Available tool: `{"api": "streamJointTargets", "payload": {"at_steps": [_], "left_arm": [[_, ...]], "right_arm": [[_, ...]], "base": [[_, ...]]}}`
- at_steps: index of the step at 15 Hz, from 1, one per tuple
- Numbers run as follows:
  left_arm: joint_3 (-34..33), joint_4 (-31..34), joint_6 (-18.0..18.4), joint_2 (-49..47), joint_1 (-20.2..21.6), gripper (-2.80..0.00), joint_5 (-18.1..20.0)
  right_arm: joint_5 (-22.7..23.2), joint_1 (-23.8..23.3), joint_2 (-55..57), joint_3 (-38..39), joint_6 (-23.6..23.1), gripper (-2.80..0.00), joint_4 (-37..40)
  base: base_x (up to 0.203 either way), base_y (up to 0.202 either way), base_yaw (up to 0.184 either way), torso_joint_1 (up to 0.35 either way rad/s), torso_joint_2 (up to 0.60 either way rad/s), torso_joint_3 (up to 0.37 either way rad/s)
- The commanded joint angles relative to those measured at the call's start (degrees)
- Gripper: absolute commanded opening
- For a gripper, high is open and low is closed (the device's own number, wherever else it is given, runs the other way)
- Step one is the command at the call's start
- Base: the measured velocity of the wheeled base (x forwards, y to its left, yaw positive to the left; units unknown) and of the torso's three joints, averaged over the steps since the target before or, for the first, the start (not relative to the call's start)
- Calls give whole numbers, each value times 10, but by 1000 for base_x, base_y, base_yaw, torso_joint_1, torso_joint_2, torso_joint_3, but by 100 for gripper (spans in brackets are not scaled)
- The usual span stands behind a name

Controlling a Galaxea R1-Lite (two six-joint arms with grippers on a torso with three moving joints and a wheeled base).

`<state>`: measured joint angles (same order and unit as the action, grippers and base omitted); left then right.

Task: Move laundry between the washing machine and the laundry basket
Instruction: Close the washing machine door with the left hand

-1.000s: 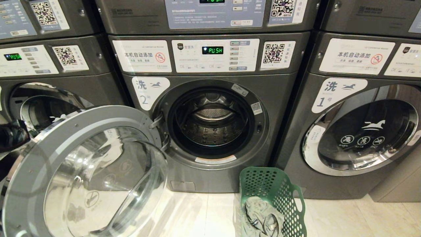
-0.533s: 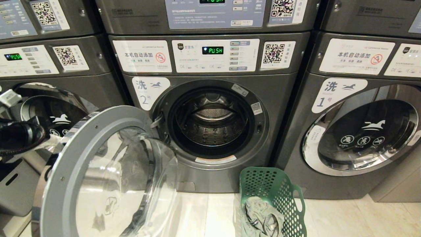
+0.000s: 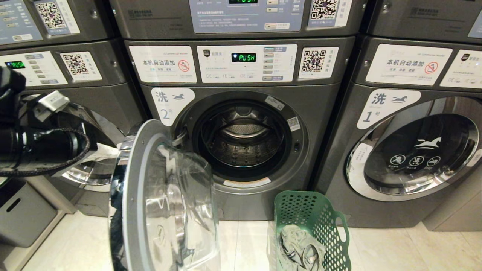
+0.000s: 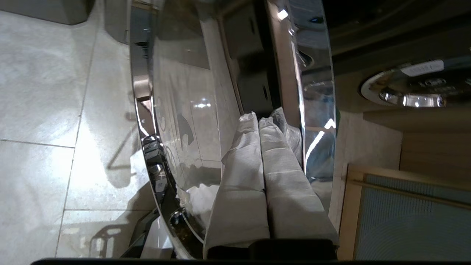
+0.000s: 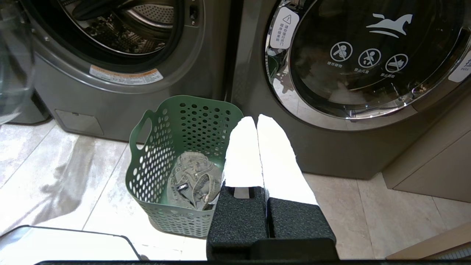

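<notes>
You see a grey washer marked 1 [image 3: 414, 150] at the right with its round door shut, another grey washer [image 3: 75, 113] at the left, a grey bin [image 3: 22, 214] low in the left corner, and pale floor tiles [image 3: 414, 248] below.

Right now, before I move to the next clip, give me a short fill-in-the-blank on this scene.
1. The laundry lies inside the green ____.
2. The washing machine with its door swung open bears the number ____.
3. The left gripper sits beside the door's chrome rim with its fingers ____.
4. The drum holds ____ clothes.

Missing: basket; 2; shut; no
</notes>
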<state>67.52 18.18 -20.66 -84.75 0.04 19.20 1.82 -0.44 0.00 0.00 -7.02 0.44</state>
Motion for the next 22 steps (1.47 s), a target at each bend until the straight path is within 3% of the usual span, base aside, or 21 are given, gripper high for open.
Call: {"api": "streamJointTargets", "payload": {"at_steps": [1,4,10,12,15,17,19,22], "left_arm": [[2,-3,-9,-2,-42,-280,1],[9,-13,-20,-4,-72,-280,2],[42,-47,-108,-24,-174,-280,-1],[69,-48,-122,-61,-222,-280,-4],[99,-68,-180,-128,-302,-280,-8],[106,-104,-195,-188,-337,-280,-12],[137,-126,-198,-255,-366,-280,-17],[263,-129,-201,-335,-377,-280,-23]], "right_arm": [[0,0,1,0,0,-280,0],[0,0,1,0,-1,-280,0],[0,0,1,0,-1,-280,0],[0,0,1,0,-1,-280,0],[2,0,1,0,-5,-280,1],[6,0,1,-2,-33,-280,0],[25,0,33,-61,-26,-280,4],[49,2,219,-224,60,-280,10]], "base": [[0,0,0,0,0,0],[0,0,0,0,0,0],[0,0,0,0,0,0],[0,0,0,0,0,0],[0,0,0,0,0,0],[0,0,0,0,0,0],[0,0,0,0,0,0],[0,0,0,0,0,0]]}}
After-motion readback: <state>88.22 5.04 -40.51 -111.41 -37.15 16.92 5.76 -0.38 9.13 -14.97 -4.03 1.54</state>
